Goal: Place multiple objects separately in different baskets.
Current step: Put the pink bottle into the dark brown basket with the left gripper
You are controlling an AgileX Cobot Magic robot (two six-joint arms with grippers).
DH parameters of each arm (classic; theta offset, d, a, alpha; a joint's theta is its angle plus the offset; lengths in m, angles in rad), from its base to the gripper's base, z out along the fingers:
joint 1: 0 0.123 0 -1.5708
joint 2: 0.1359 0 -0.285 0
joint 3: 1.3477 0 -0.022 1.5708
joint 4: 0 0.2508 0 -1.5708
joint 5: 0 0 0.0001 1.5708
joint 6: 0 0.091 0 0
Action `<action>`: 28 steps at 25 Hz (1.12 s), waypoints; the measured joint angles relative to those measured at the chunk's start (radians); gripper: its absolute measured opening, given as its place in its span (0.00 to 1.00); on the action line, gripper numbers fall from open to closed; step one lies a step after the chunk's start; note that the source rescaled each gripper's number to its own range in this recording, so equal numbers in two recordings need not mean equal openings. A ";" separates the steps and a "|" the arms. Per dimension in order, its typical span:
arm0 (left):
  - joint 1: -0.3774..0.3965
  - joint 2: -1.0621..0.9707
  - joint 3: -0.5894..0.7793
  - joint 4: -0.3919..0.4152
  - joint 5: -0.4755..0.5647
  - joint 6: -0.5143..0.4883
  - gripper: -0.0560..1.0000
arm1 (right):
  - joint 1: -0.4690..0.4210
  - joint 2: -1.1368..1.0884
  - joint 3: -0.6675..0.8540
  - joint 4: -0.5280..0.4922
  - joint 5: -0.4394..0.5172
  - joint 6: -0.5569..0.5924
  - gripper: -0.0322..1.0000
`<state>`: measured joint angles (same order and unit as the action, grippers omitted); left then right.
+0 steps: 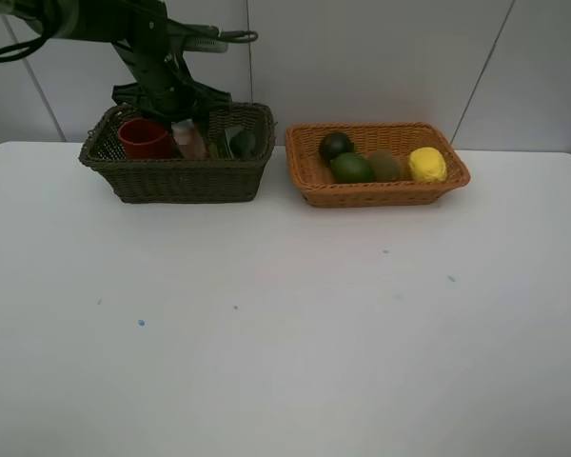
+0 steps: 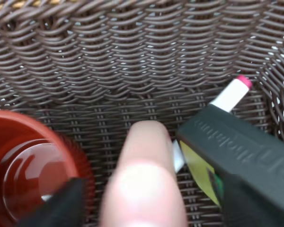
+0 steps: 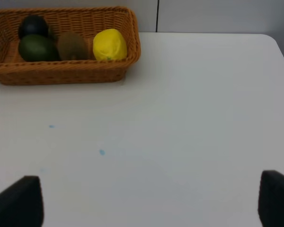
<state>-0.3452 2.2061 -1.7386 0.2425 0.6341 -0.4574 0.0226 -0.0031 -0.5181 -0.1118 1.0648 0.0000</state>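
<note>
Only the left wrist view shows the marker point(image 2: 233, 92) beside the bottle point(image 2: 144, 175); left gripper point(image 2: 146, 208), reaching into the dark basket point(image 1: 176, 179), spread wide.

Raised lettering runs along the flat black box-like object in the basket in the left wrist view, but it is blurred and perhaps partly cut off; no word reads clearly. Nothing else carries text.

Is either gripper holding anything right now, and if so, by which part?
Cannot be told for the left gripper: the pink white-capped bottle sits between its fingers inside the dark wicker basket. The right gripper is open, holding nothing.
</note>
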 joint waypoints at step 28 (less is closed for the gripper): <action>0.000 -0.019 0.000 -0.003 0.016 0.000 1.00 | 0.000 0.000 0.000 0.000 0.000 0.000 0.99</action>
<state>-0.3452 2.1869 -1.7386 0.2392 0.6502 -0.4574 0.0226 -0.0031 -0.5181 -0.1118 1.0648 0.0000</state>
